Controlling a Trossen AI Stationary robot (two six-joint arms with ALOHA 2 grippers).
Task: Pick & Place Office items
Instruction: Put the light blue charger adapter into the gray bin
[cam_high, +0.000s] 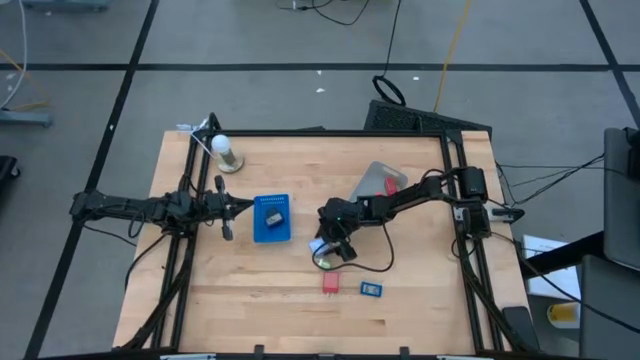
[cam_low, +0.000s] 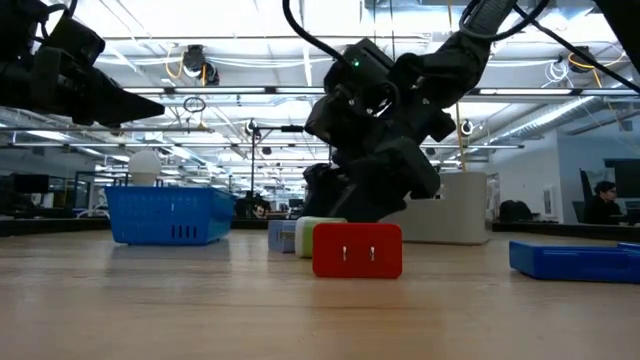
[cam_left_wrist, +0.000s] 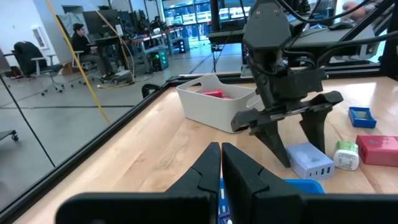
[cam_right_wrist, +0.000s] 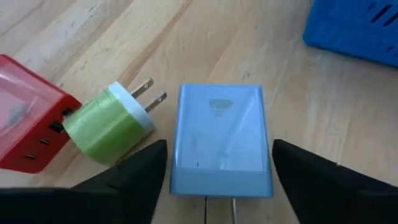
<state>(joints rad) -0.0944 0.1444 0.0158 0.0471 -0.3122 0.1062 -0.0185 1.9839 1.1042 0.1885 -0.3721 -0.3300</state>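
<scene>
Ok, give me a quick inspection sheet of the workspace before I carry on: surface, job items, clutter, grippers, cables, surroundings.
Surface: wooden table, black frame rails along the edges.
Job's things: light blue charger lying flat between the right gripper's fingers, not yet gripped; green plug beside it, against the red charger; a small dark blue piece sits apart; one dark item in the blue basket.
Clutter: grey tub holding something red; a white ball-topped object at the far left corner.
Grippers: right gripper open, straddling the light blue charger; left gripper shut, empty, beside the blue basket.
Cables: a loop trailing from the right arm.
Surroundings: person seated at a desk.
</scene>
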